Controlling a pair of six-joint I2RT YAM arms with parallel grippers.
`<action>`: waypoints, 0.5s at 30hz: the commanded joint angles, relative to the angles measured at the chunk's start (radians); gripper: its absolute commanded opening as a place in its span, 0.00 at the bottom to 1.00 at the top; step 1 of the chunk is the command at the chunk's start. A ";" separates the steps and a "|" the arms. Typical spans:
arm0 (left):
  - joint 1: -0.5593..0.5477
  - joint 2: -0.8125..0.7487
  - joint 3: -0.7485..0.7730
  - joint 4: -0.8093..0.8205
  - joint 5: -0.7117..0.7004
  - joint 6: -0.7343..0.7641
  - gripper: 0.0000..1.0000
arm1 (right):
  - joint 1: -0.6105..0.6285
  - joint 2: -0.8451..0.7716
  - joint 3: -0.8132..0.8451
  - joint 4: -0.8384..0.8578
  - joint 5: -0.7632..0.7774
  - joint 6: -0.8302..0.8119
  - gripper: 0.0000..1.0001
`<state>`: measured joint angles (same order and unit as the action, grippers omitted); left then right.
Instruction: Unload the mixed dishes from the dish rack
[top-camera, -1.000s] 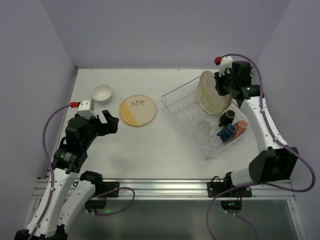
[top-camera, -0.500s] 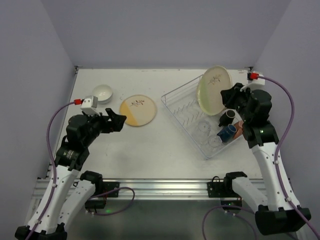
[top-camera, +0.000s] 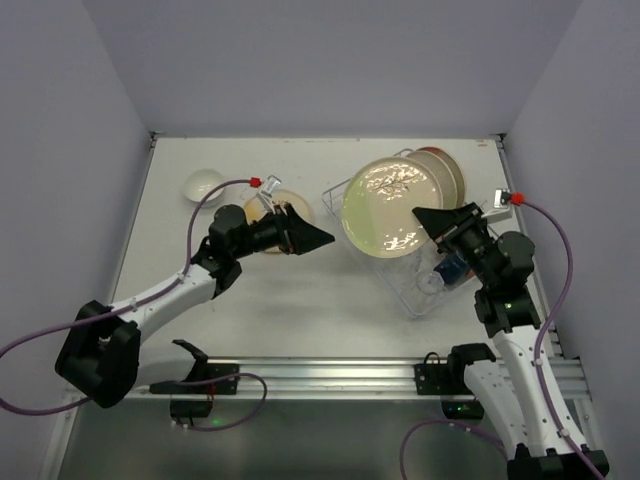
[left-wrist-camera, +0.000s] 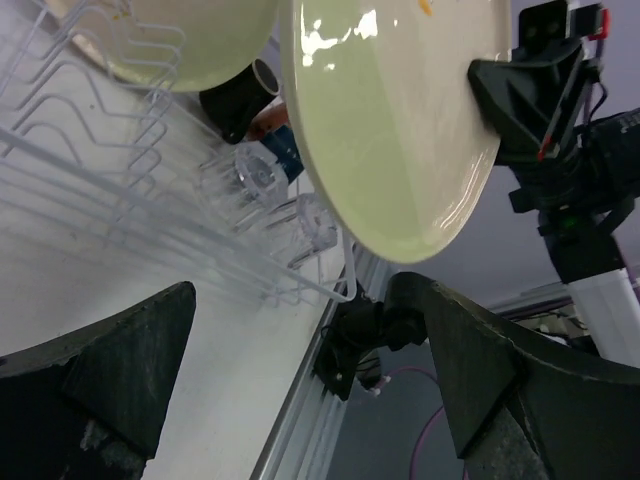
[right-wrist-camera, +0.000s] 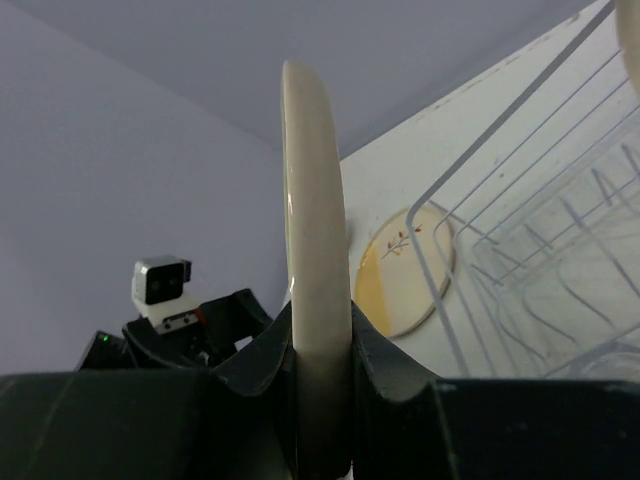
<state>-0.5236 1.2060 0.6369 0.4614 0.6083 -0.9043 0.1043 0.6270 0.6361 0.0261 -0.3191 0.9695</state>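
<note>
Right wrist alone shows right tool (right-wrist-camera: 320, 360) pinching plate (right-wrist-camera: 312, 180) edge-on.

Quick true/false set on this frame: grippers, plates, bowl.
1. The right gripper is shut on the rim of the round cream plate with a green half. True.
2. The left gripper is shut. False: its jaws are wide open and empty.
3. The small white bowl sits in the silver wire dish rack. False: it is on the white table, far left.
4. A second cream plate stands in the rack. True.
</note>
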 joint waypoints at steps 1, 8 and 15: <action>-0.012 0.065 0.069 0.325 0.071 -0.149 1.00 | -0.002 -0.030 0.010 0.326 -0.145 0.181 0.00; -0.023 0.176 0.119 0.457 0.070 -0.271 0.96 | 0.000 -0.015 -0.015 0.394 -0.262 0.195 0.00; -0.044 0.161 0.136 0.505 0.047 -0.324 0.64 | 0.000 0.063 -0.029 0.472 -0.391 0.166 0.00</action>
<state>-0.5514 1.3895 0.7296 0.8654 0.6533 -1.1847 0.1047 0.6769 0.5953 0.2924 -0.6376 1.1000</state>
